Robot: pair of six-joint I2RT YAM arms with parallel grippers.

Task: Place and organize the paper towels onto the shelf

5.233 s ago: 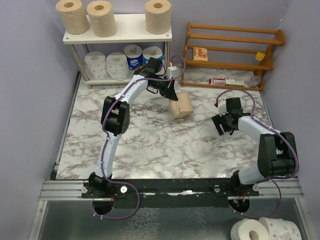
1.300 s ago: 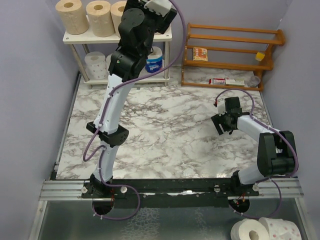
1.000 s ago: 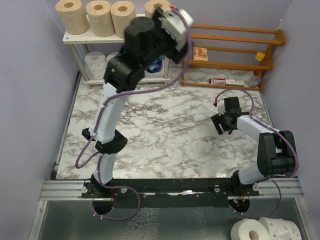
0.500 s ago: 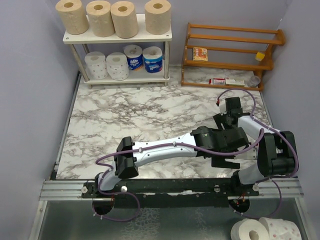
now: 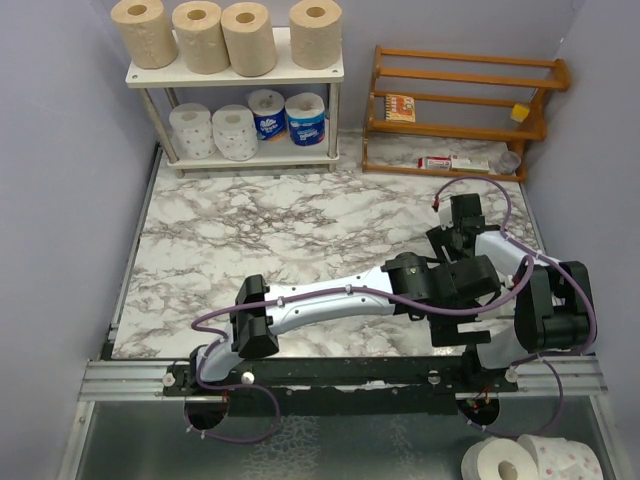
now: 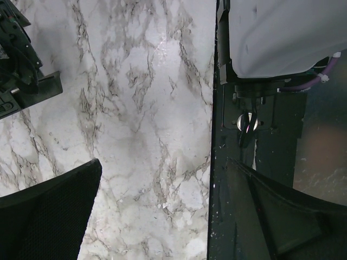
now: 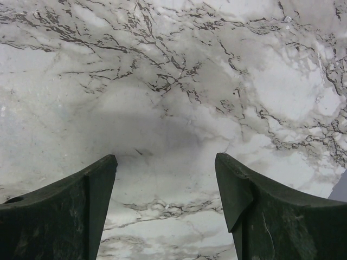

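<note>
The white shelf (image 5: 285, 68) stands at the back left. Four tan paper towels sit upright on its top board, from the left roll (image 5: 146, 32) to the right one (image 5: 316, 32). On the lower tier stand two pink-dotted white rolls (image 5: 213, 132) and two blue-wrapped rolls (image 5: 288, 116). My left gripper (image 5: 452, 330) (image 6: 162, 216) hovers at the near right of the table, open and empty, over the marble and the black front rail. My right gripper (image 5: 447, 240) (image 7: 165, 160) rests open on bare marble just behind it, holding nothing.
An orange-brown wooden rack (image 5: 465, 110) with small items stands at the back right. The black front rail (image 6: 233, 162) and the right arm's white base link (image 6: 276, 32) sit close to my left fingers. Two more rolls (image 5: 530, 460) lie off the table, below its near right corner.
The left arm, raised at the shelf a second ago, has swung down across the table to the near right. The tan roll it held earlier now stands on the top board. The right arm is unmoved.
</note>
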